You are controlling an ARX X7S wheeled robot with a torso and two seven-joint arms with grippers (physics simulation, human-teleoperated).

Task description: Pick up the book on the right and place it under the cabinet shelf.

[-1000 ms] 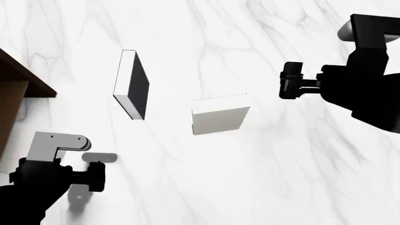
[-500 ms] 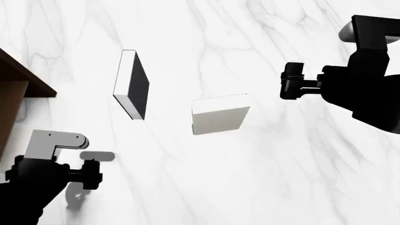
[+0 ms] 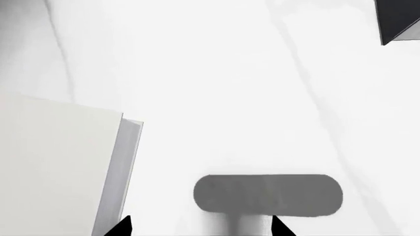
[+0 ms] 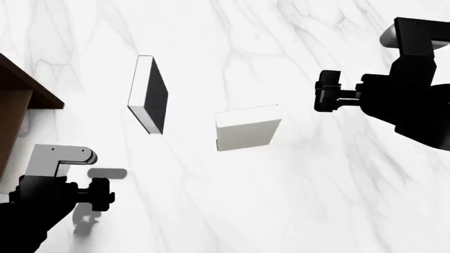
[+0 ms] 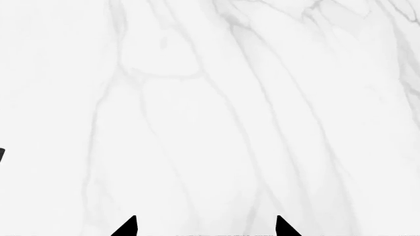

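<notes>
The book (image 3: pixel 52 167) is a plain off-white slab with a thin grey side, lying flat on the marble. It shows only in the left wrist view; in the head view my left arm hides it. My left gripper (image 3: pixel 200 228) (image 4: pixel 104 196) hangs open above the table, one fingertip (image 3: pixel 123 227) just beside the book's grey edge, nothing between the fingers. The cabinet shelf (image 4: pixel 21 84) is dark brown wood at the head view's left edge. My right gripper (image 4: pixel 325 97) (image 5: pixel 204 227) is open and empty, over bare marble at the right.
A white book with a black face (image 4: pixel 156 97) (image 3: pixel 400 19) stands on edge near the middle. A plain grey book with a lighter top edge (image 4: pixel 246 132) stands to its right, between the two grippers. White marble tabletop (image 4: pixel 316 200) lies all round.
My left gripper has drifted slightly up and to the left in the head view, away from the black-faced book. The right arm and both standing books have stayed put.
</notes>
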